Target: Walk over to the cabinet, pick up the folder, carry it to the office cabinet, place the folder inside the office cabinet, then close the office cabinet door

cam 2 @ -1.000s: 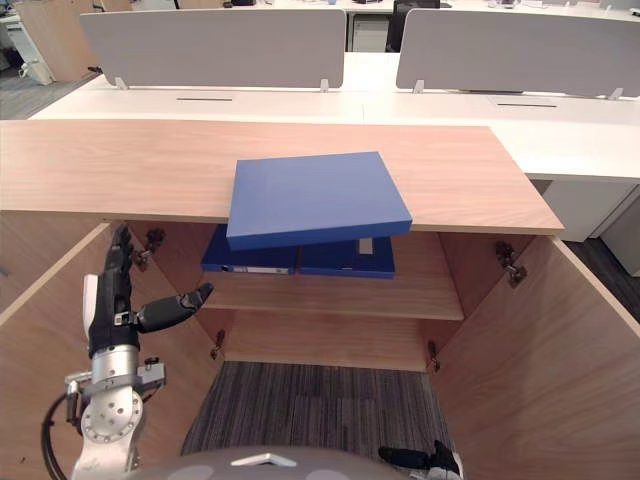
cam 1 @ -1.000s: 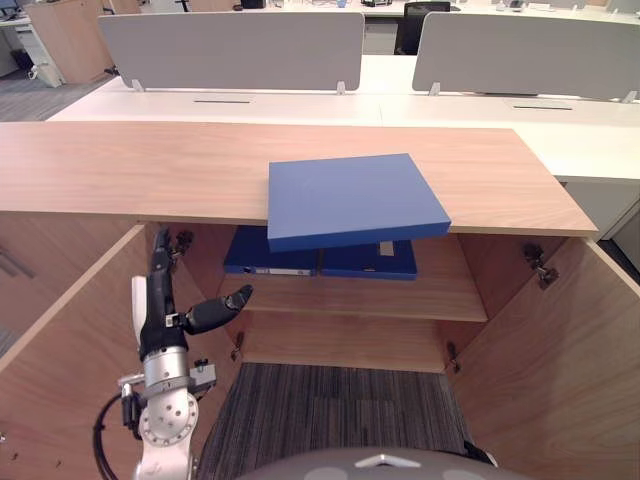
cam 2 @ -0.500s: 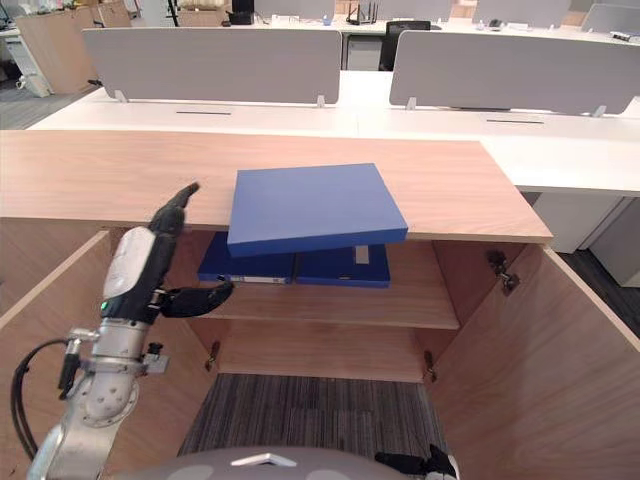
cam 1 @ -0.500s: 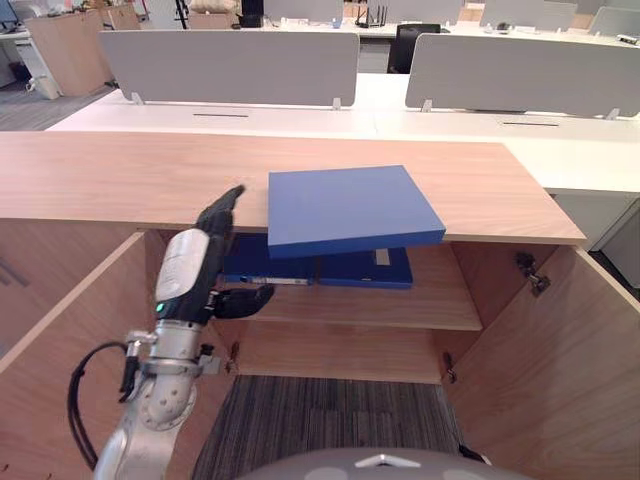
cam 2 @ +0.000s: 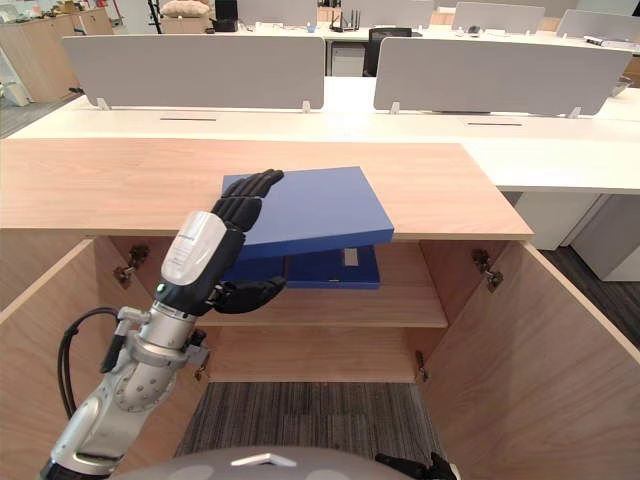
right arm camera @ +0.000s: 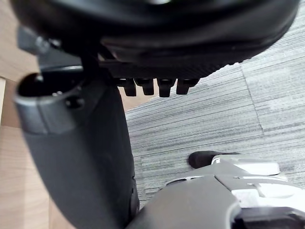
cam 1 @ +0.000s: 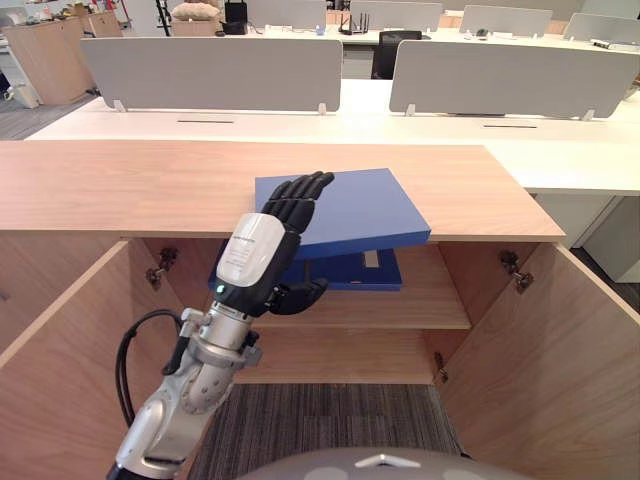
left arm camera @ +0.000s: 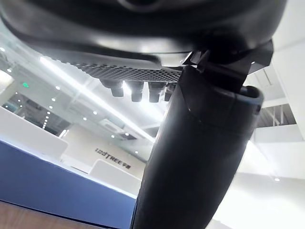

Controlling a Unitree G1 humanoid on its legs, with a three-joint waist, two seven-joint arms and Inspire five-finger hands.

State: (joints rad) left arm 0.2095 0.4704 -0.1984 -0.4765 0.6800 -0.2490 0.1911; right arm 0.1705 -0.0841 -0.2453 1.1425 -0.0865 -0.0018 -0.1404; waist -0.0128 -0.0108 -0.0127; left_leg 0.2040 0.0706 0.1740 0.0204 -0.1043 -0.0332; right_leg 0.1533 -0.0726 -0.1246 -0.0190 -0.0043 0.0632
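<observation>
As folder (cam 1: 360, 205) overhangs cabinet top's (cam 1: 120, 180) front edge, left hand (cam 1: 262, 250) open over its left edge, empty; bare wood either side

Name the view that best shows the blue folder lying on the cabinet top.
Right eye view: the blue folder shows almost whole, overhanging the front edge of the cabinet top, with the left hand covering one corner. Left eye view matches. Left wrist view catches a blue strip.

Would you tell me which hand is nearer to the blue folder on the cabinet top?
Left. The left hand is at the blue folder's left edge, fingers over it; the right hand hangs low above the carpet.
</observation>
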